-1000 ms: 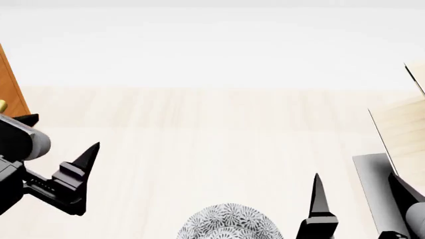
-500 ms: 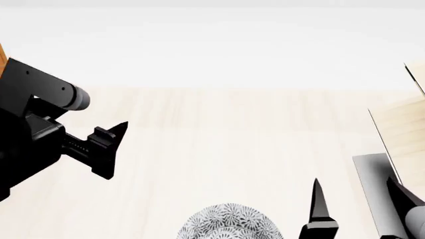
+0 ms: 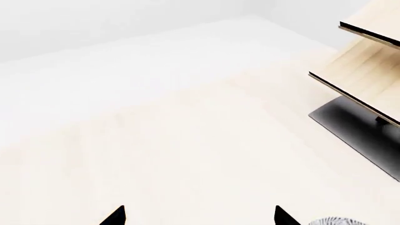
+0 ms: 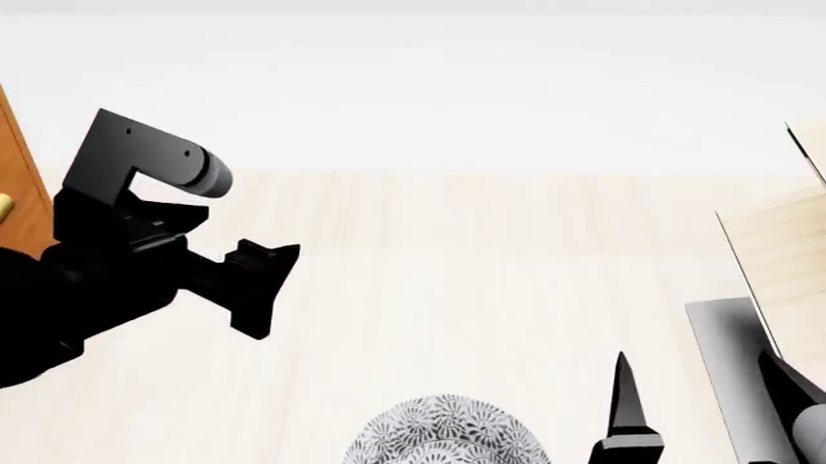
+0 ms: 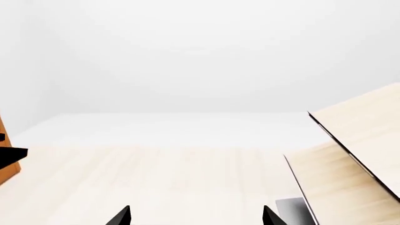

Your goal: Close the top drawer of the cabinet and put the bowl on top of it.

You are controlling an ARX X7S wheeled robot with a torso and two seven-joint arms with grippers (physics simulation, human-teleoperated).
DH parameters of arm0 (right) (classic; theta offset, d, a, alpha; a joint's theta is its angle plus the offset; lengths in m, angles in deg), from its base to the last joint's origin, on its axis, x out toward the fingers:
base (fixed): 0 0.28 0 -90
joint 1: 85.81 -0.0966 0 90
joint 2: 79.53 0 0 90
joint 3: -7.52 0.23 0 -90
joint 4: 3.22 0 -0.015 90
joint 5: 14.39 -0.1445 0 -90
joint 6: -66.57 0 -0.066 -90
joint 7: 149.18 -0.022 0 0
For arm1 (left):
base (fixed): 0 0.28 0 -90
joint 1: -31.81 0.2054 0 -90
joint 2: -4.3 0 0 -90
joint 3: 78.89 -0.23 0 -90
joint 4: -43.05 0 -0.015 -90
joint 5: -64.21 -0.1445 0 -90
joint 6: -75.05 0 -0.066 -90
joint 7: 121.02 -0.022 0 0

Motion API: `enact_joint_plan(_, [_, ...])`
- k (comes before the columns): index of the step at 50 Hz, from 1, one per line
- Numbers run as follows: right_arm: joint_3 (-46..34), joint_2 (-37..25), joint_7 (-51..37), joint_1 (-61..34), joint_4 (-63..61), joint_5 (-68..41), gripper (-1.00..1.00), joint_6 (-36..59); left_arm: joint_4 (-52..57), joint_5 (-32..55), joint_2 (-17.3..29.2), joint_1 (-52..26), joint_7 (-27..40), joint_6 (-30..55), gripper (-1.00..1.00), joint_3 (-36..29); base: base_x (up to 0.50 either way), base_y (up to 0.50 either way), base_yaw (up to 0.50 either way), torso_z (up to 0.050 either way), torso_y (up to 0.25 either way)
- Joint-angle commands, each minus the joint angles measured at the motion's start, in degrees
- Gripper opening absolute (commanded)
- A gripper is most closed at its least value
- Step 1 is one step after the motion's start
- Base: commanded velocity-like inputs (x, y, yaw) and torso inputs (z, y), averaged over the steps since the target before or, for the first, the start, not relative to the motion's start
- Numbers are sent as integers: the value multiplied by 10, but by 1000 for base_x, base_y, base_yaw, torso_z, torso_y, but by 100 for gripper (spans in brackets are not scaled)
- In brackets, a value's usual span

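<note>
At the far left edge only a sliver of the orange-brown wooden cabinet [image 4: 18, 169] is seen, so whether its top drawer is shut cannot be told. The black left gripper [image 3: 196, 216] is spread and empty. The white, grey-blue patterned bowl [image 4: 446, 432] lies on the pale wood floor [image 4: 490, 271] at the near edge, cut off, so placement is judged undone. The black right gripper [image 5: 196, 215] is likewise spread, with the pale light-wood shelf structure [image 4: 781, 251] cropped at the right.

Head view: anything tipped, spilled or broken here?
Nothing stands out. The bowl sits upright on the pale floor at the frame's lower edge, empty-looking and intact; only a sliver of the cabinet shows, so its drawer cannot be judged.
</note>
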Motion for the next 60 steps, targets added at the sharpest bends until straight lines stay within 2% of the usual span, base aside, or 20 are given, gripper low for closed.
enact_joint_plan(1, [3,6,13,4,2,11,100,-1,-42,6,-26,-9,-38,-12,100,-2,0,0,0,0,0])
enact_joint_plan(19, [-17,13,35,13,21,48,100,-20,-57,-7,-39,15,-67,-51,100,-41,0,0,0,0,0])
enact_joint_plan(25, [-17,14,41,20,27,58,100,-27,-43,-9,-28,31,-90,-60,100,-64,0,0,0,0,0])
enact_joint_plan(39, [-17,14,38,26,21,57,100,-30,-27,-26,-25,56,-96,-79,100,-100,0,0,0,0,0])
enact_joint_plan(51, [-19,13,40,29,22,58,100,-34,-27,-32,-32,63,-96,-88,100,-116,0,0,0,0,0])
enact_joint_plan(60, [-17,12,43,30,28,59,100,-37,-70,-33,-51,58,-106,-103,100,-116,0,0,0,0,0])
